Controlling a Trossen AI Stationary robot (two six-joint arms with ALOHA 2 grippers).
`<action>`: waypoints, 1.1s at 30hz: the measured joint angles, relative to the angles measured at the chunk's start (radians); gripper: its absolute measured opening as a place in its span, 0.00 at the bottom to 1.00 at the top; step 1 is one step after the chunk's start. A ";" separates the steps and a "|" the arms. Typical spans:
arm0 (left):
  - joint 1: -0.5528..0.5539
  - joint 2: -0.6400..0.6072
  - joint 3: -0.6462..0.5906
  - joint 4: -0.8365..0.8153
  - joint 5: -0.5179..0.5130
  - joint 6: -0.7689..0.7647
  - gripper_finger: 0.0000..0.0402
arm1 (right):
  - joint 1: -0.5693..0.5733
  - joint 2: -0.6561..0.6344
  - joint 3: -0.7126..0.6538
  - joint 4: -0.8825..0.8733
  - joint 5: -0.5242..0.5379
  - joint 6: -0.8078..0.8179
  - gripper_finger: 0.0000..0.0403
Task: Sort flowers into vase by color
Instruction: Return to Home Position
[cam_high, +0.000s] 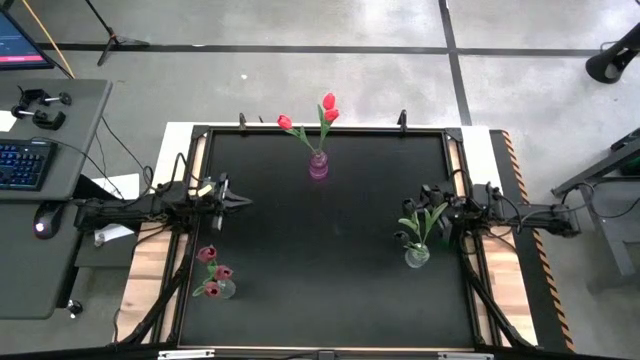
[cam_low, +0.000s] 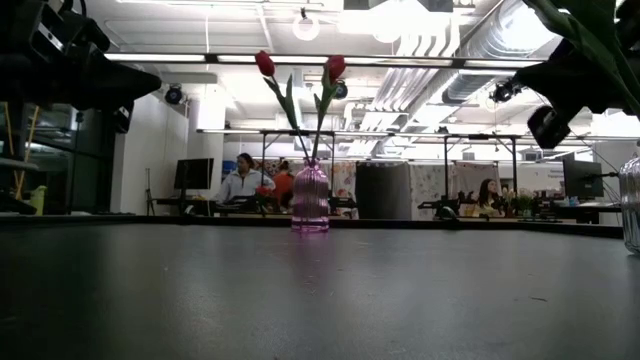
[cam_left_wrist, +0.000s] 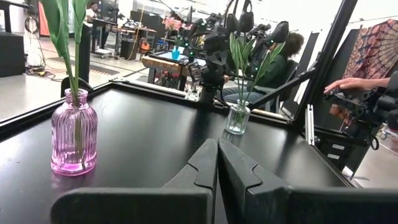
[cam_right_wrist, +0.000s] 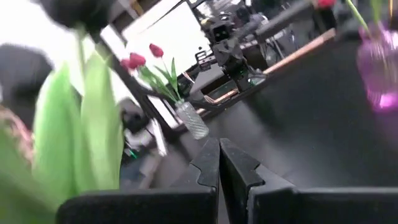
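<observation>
Grey workshop floor lies all around a black table top (cam_high: 320, 300). At the far edge, in the middle, stands a purple ribbed glass vase (cam_high: 318, 166) with red tulips (cam_high: 329, 103) in it. Near the left front corner, a small clear glass vase (cam_high: 224, 290) holds pink tulips (cam_high: 212, 272). On the right side, a second clear glass vase (cam_high: 417, 257) holds dark tulips (cam_high: 424, 222) with green leaves. The left gripper (cam_left_wrist: 217, 144) hangs over the left edge, empty, fingers pressed together. The right gripper (cam_right_wrist: 219, 143) hangs just beside the dark tulips, empty, fingers pressed together too.
</observation>
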 joint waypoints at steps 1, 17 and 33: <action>0.000 0.000 0.000 0.000 0.000 0.000 0.00 | 0.004 0.000 0.000 0.000 0.000 -0.067 0.00; 0.000 0.000 0.000 0.000 0.000 0.000 0.00 | 0.075 0.000 -0.002 -0.011 0.110 -0.704 0.00; 0.000 0.000 0.000 0.000 0.000 0.000 0.00 | 0.075 0.012 -0.002 -0.012 0.110 -0.700 0.00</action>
